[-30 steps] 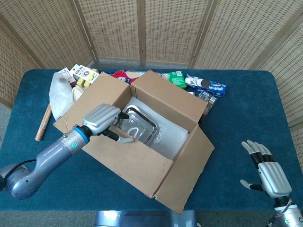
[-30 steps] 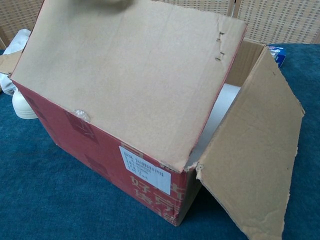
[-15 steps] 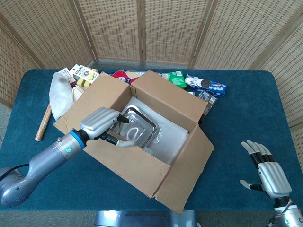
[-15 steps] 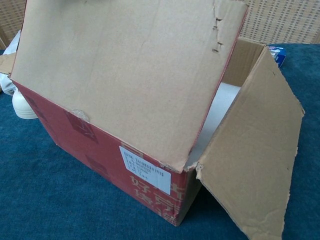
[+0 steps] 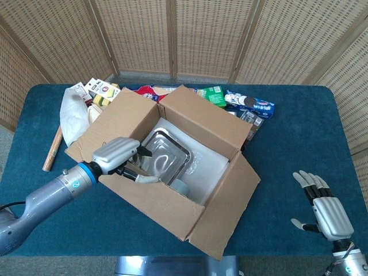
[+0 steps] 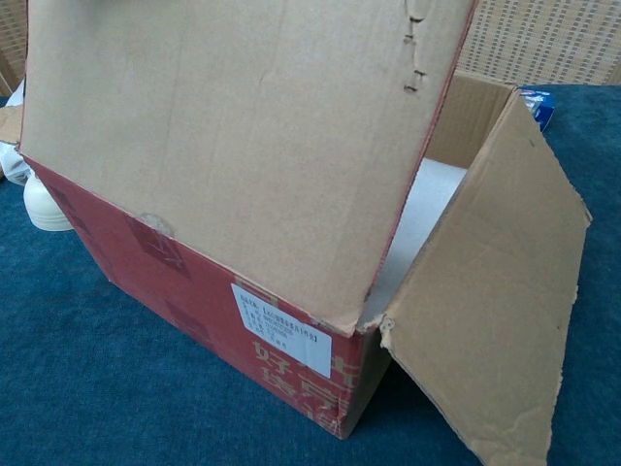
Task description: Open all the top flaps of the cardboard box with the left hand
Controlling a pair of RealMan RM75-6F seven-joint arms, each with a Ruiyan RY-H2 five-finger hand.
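Head view: the cardboard box (image 5: pixel 172 167) is seen mid bench (image 5: pixel 299 144), w/ a metal tray (image 5: pixel 165 154) inside. The near flap (image 5: pixel 155 198) is held at its top edge by the left hand (image 5: pixel 118 154). The right hand (image 5: pixel 325 208) is empty, fingers spread.

Chest view: the near flap (image 6: pixel 233 146) is tipped up; the right flap (image 6: pixel 495 320) hangs out.

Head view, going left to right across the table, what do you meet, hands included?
Wooden stick → white plastic bag → left hand → metal tray inside the cardboard box → blue cookie pack → right hand.
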